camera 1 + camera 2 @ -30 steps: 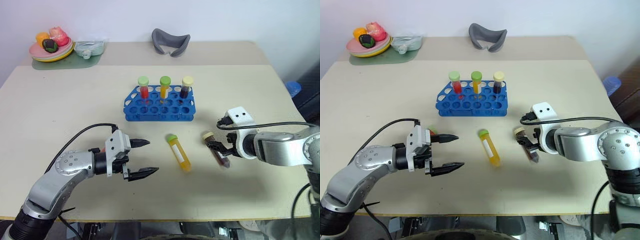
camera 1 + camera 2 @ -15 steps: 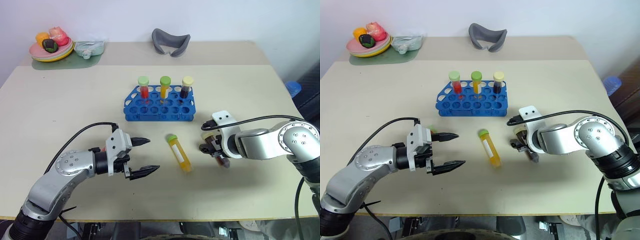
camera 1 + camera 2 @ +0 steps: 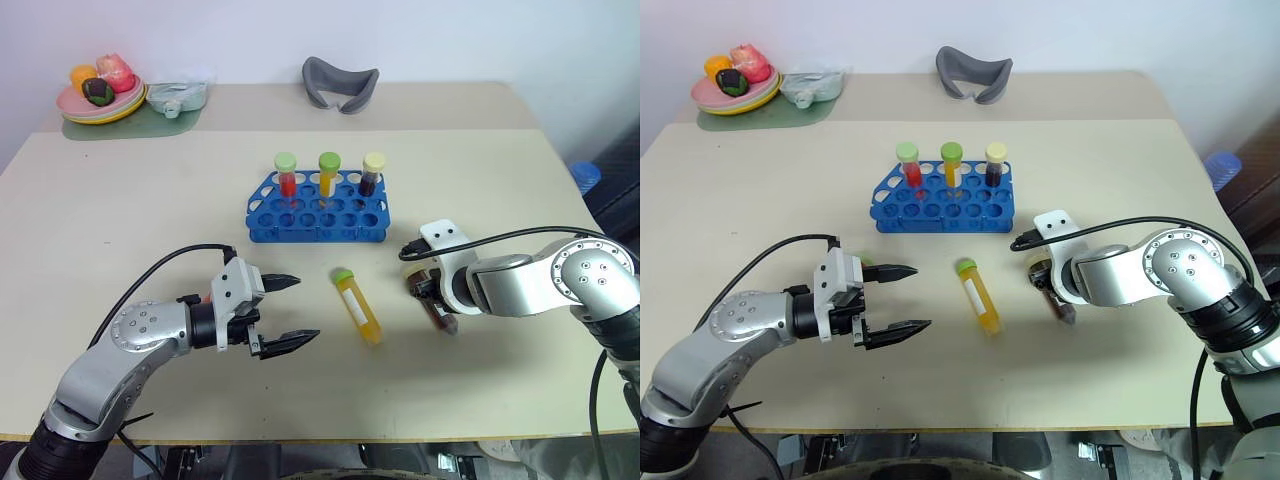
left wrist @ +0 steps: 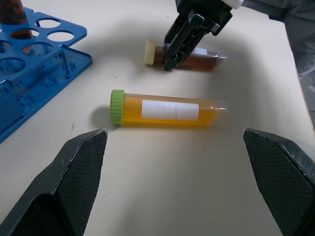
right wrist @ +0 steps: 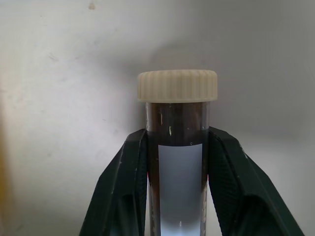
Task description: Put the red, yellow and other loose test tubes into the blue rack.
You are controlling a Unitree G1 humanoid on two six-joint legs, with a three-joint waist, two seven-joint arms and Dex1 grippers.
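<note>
Right gripper (image 5: 178, 191) — newly clamped on brown tube (image 5: 178, 147)

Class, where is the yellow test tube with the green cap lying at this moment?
In the head views, the yellow test tube lies flat on the table in front of the blue rack, between the open left gripper and the dark tube pinched by the right gripper.

Silver-grey jointed arms (image 3: 130, 345), black cables looping over each; white wrist housings (image 3: 440, 238); black two-finger grippers (image 3: 287, 312) with textured, tapered tips.
</note>
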